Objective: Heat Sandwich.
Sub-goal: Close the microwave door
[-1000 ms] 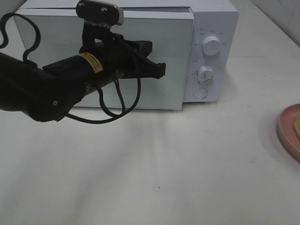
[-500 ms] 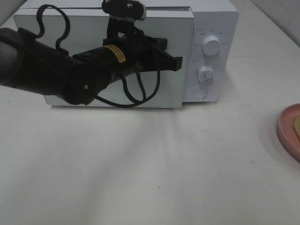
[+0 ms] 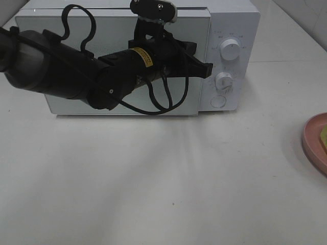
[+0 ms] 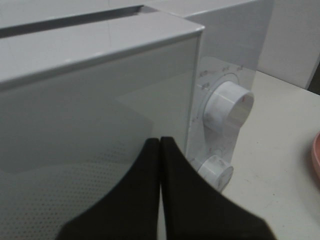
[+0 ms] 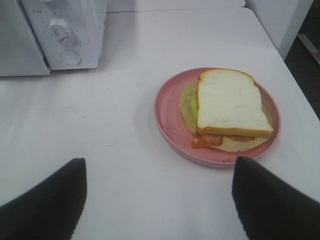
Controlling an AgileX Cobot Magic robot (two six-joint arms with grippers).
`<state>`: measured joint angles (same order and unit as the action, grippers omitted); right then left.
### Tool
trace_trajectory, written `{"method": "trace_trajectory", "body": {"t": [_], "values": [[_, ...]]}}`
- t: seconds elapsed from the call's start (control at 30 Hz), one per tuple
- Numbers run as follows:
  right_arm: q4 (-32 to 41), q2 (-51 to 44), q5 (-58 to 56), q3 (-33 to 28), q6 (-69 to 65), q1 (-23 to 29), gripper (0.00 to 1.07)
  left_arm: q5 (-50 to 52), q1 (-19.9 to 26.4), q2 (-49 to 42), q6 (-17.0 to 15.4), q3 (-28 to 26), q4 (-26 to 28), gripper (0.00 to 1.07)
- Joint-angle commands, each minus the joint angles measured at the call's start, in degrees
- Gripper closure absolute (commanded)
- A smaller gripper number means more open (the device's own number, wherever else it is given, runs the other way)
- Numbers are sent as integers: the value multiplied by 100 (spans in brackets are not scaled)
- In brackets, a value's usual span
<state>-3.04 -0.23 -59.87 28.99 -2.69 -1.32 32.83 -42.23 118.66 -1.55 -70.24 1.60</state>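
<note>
The sandwich (image 5: 227, 107), pale bread over green and reddish filling, lies on a round pink plate (image 5: 170, 125) on the white table. My right gripper (image 5: 157, 172) hovers in front of it, open wide, with nothing between its fingers. In the high view only the plate's rim (image 3: 314, 143) and a yellowish sliver of sandwich (image 3: 324, 135) show at the right edge. My left gripper (image 3: 207, 69) is shut on nothing, its tips (image 4: 160, 144) pressed together at the right edge of the microwave door (image 3: 184, 35), beside the knobs.
The white microwave (image 3: 240, 15) stands at the back of the table. Its control panel has an upper knob (image 3: 230, 50), a lower knob (image 3: 224, 80) and a round button (image 3: 218, 101). The black left arm (image 3: 61, 76) lies across the door front.
My left arm has swung to the right across the microwave door, carrying its shut tips up to the door's right edge. The plate has not moved.
</note>
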Motion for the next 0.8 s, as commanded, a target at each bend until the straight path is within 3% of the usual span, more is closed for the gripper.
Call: {"method": "trace_trajectory", "body": {"t": [0.03, 0.2, 0.8], "values": [[40, -149, 34, -6, 57, 11, 31, -52, 350, 103, -34, -338, 390, 106], [40, -149, 34, -6, 57, 11, 31, -189, 447, 206, -34, -625, 390, 106], [40, -149, 34, -6, 63, 11, 31, -321, 424, 206, -34, -636, 350, 106]]}}
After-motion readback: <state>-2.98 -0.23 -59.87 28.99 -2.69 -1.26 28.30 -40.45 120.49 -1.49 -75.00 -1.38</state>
